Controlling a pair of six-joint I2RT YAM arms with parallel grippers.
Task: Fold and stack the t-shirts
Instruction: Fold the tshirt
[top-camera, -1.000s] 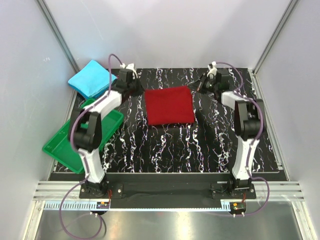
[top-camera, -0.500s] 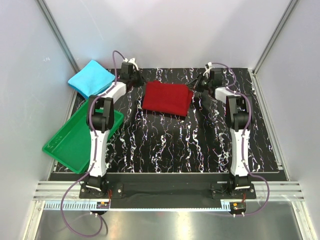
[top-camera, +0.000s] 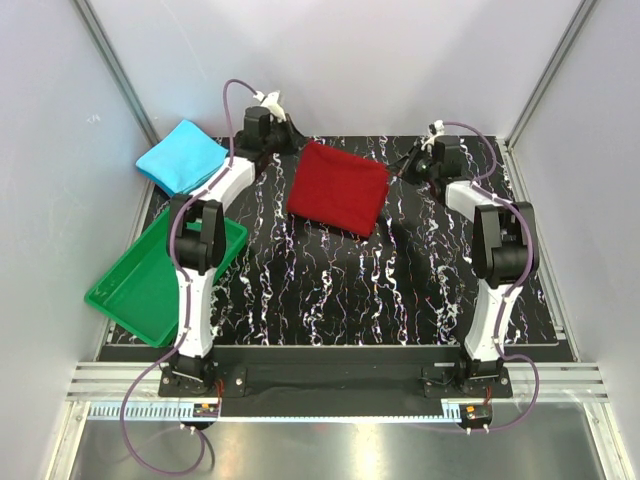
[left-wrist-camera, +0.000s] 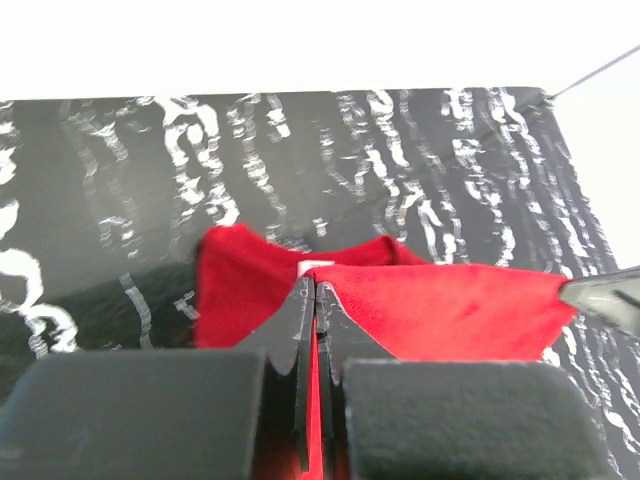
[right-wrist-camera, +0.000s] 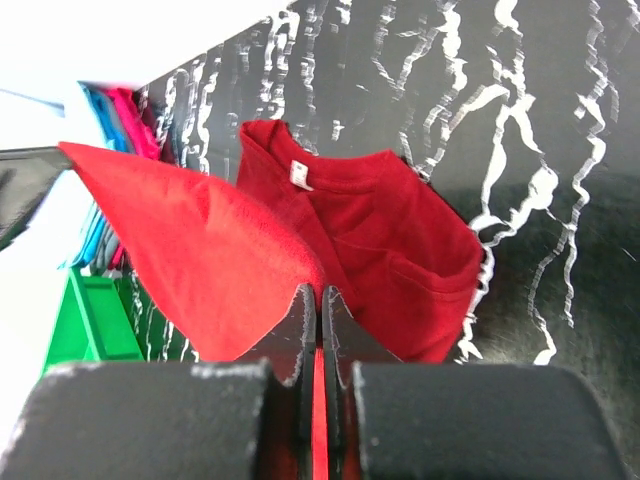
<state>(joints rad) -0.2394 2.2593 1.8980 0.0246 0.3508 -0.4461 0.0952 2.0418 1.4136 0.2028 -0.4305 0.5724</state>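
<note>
Stretching the red shirt (top-camera: 338, 188) between two arms near the far edge of the bench (top-camera: 350, 300). Pinching one corner with the left tool (left-wrist-camera: 316, 290), jaws clenched flat on the cloth. Pinching the opposite corner with the right tool (right-wrist-camera: 320, 295), jaws clenched on it likewise. Lifting only an upper layer, with the rest of the garment lying on the bench below and a white neck label (right-wrist-camera: 298, 174) showing. Resting folded just past the far-left corner: the blue shirt (top-camera: 183, 157). Overhanging the left edge: a green tray (top-camera: 140, 285).
</note>
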